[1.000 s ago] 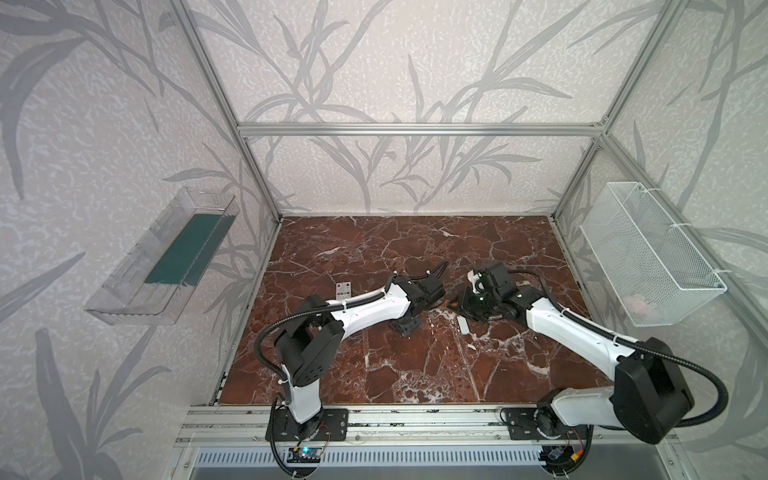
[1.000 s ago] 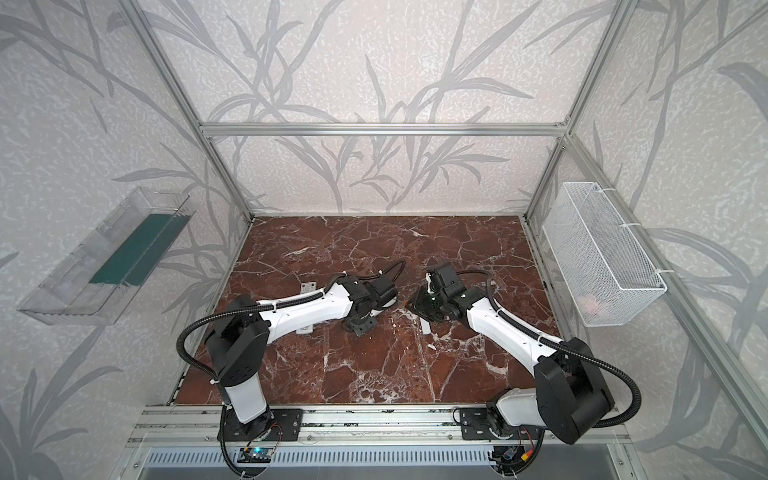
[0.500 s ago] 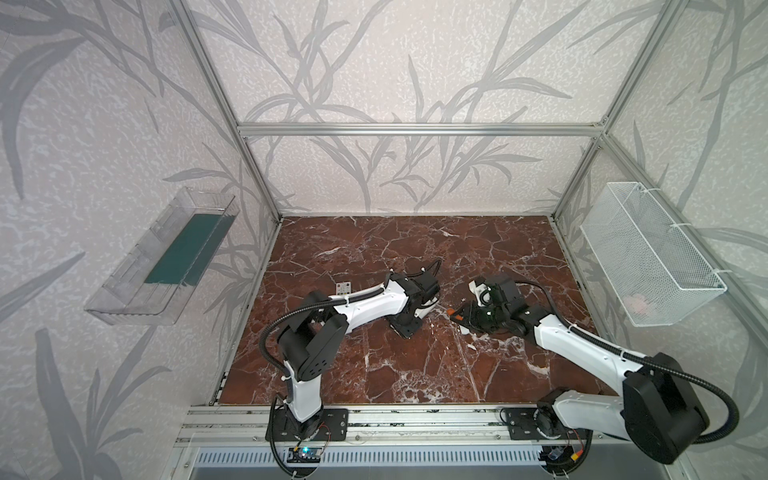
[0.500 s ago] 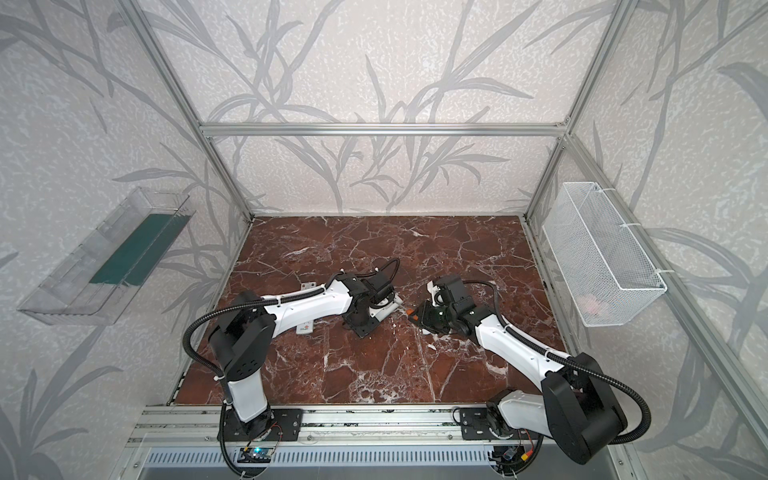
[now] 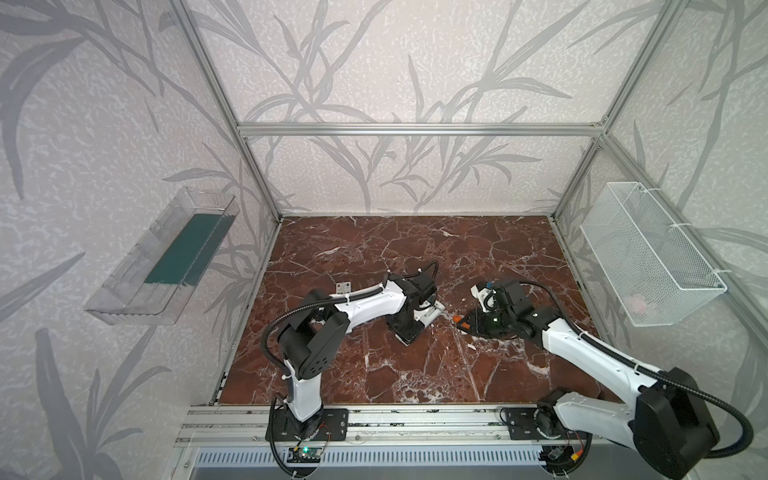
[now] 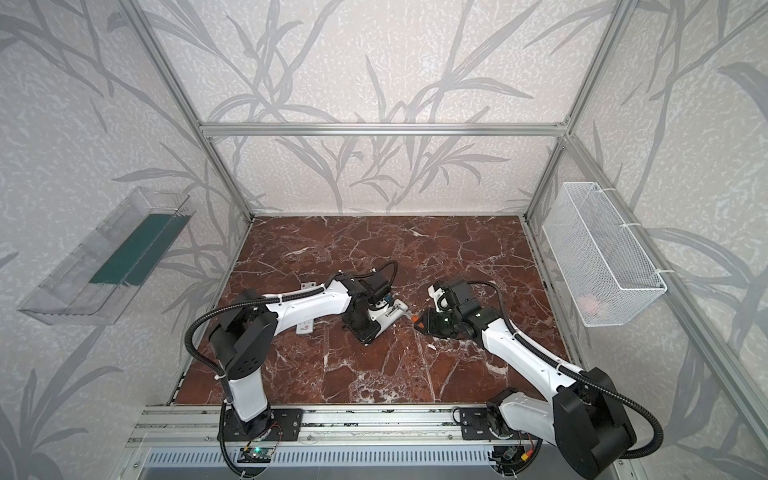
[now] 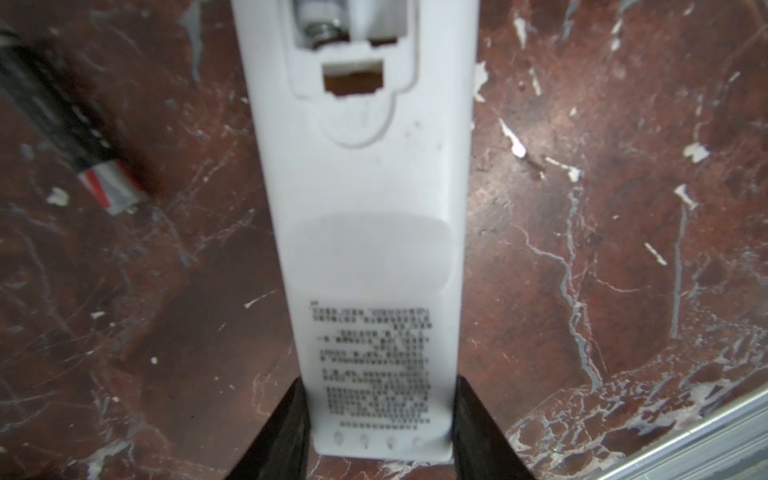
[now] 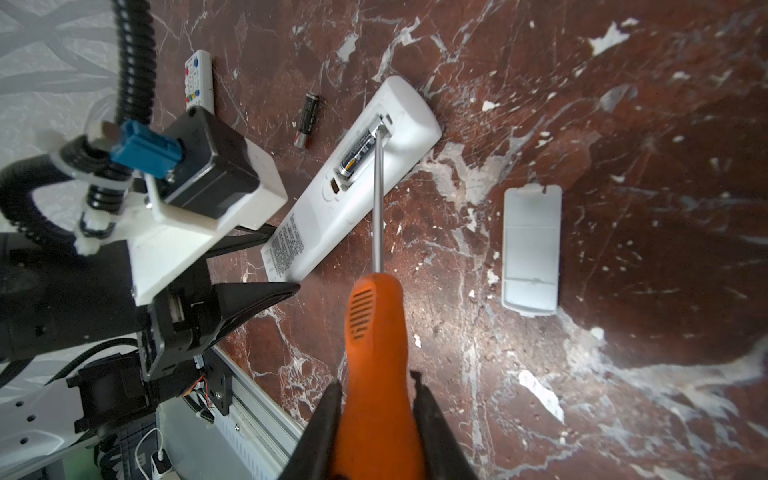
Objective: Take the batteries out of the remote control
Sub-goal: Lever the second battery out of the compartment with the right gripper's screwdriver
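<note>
Right gripper (image 8: 374,395) fingers are clamping the orange handle of the screwdriver (image 8: 376,320), one finger pressing on each side; the metal shaft is reaching out from the handle and its tip is sitting in the open battery bay of the remote (image 8: 320,216), at the end of the seated battery (image 8: 356,156); whether the tip is touching the battery or the spring contact, cannot tell.

Remote is lying back-up on the surface (image 8: 623,124), bay uncovered; seated battery is lying lengthwise in one slot, the slot next to it is showing bare; left gripper (image 7: 380,419) fingers are pinching the remote's printed end across its width, one finger on each long edge.

Cover (image 8: 531,245) is lying flat on the surface, well apart from the remote on its bay-free side; loose battery (image 8: 307,120) is lying on the surface just beside the remote's other long edge, not touching it; second remote (image 8: 199,79), buttons up, is lying beyond that, near the left arm.

Wire basket (image 5: 648,257) and clear tray (image 5: 166,262) are hanging on the side walls.
</note>
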Robot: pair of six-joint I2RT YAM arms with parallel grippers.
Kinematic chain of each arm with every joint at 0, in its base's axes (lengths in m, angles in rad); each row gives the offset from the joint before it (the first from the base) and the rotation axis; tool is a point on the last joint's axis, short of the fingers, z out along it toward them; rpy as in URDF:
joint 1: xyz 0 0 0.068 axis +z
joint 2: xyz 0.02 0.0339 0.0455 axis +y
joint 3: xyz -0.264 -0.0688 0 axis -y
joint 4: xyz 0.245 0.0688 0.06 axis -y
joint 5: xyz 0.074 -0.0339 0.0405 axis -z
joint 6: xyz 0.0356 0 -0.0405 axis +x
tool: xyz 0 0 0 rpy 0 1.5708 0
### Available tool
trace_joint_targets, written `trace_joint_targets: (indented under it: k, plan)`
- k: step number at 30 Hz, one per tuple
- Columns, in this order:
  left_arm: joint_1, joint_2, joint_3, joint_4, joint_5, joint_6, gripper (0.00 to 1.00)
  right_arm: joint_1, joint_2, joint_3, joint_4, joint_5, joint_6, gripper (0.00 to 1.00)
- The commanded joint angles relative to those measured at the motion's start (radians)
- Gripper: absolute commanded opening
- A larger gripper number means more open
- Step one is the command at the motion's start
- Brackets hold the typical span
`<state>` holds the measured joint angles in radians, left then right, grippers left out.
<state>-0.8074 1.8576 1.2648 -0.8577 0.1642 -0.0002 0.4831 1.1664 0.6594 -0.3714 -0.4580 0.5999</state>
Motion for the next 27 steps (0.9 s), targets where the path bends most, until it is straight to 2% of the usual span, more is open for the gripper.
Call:
trace_joint_targets:
  k: [1,4,6,10,13,16,20,27]
  plan:
    - [-0.009,0.015,-0.004,0.035,0.120,0.047,0.00,0.008,-0.026,-0.007,-0.057,-0.039,-0.076,0.00]
    - [-0.004,0.021,0.000,0.031,0.113,0.045,0.00,0.007,-0.035,-0.009,-0.089,-0.017,-0.080,0.00]
    - [-0.006,0.022,0.002,0.024,0.060,0.043,0.00,0.005,-0.021,0.005,-0.148,0.005,-0.048,0.00]
    - [-0.014,0.020,0.004,0.006,-0.049,0.043,0.00,0.002,0.098,0.147,-0.406,-0.047,-0.083,0.00]
    - [-0.035,0.011,0.007,0.006,-0.120,0.046,0.00,0.004,0.179,0.251,-0.559,-0.037,-0.123,0.00]
    - [-0.057,0.003,0.007,0.007,-0.184,0.048,0.00,0.003,0.200,0.308,-0.615,-0.017,-0.128,0.00]
    - [-0.071,-0.006,0.005,0.018,-0.213,0.048,0.00,0.003,0.274,0.385,-0.679,-0.009,-0.157,0.00]
    - [-0.085,-0.002,0.005,0.031,-0.194,0.048,0.00,0.004,0.334,0.383,-0.600,0.004,-0.102,0.00]
